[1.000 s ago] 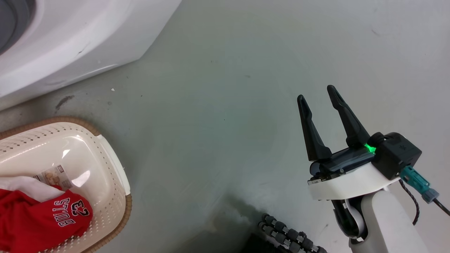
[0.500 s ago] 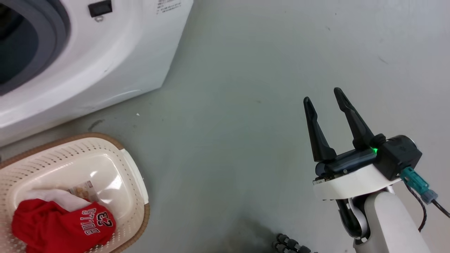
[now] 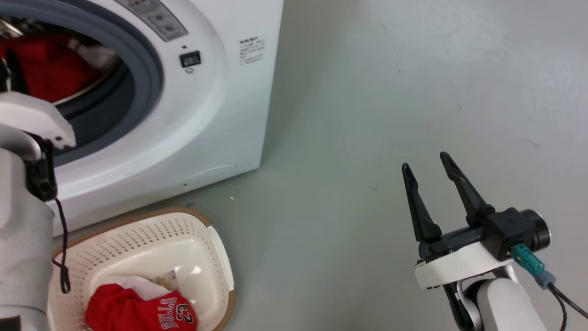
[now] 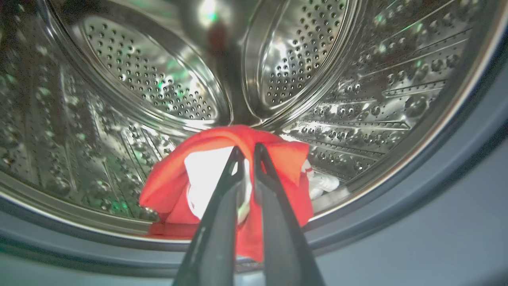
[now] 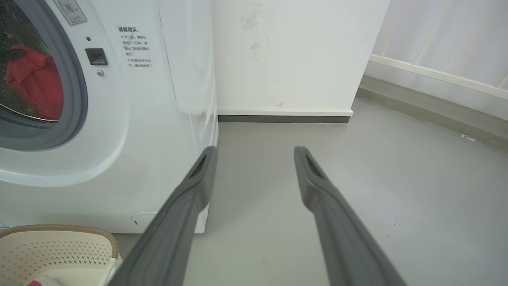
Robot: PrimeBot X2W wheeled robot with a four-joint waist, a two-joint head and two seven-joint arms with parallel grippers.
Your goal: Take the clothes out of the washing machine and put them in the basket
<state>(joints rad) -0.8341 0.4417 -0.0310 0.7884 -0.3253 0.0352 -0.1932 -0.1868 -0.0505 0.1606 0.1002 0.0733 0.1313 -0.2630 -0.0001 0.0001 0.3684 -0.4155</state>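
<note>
The jaws of the left gripper (image 4: 248,147) stand narrow, pinched on the top fold of a red jersey (image 4: 168,186). The cloth hangs from them in a peak, with its white lining turned toward the wrist camera. The jersey is inside the steel drum (image 4: 151,79) of the washing machine (image 3: 220,115), and its lower folds reach the drum's front lip, close to the grey rubber ring (image 3: 149,78). In the head view the left arm's pale forearm (image 3: 18,239) rises at the left edge in front of the round opening, and red cloth shows inside that opening.

The jaws of the right gripper (image 3: 424,161) stand wide and hold nothing. This gripper hangs over the bare grey floor (image 3: 367,92), well apart from the washing machine and to its right.

The basket (image 3: 138,239) sits on the floor just in front of the washing machine, below the opening. A second red jersey (image 3: 133,312) lies crumpled in it, its white lettering reading "BULLS 23". White cloth and a paper label (image 3: 165,278) lie just beside it. A white wall (image 5: 297,59) stands behind the machine.
</note>
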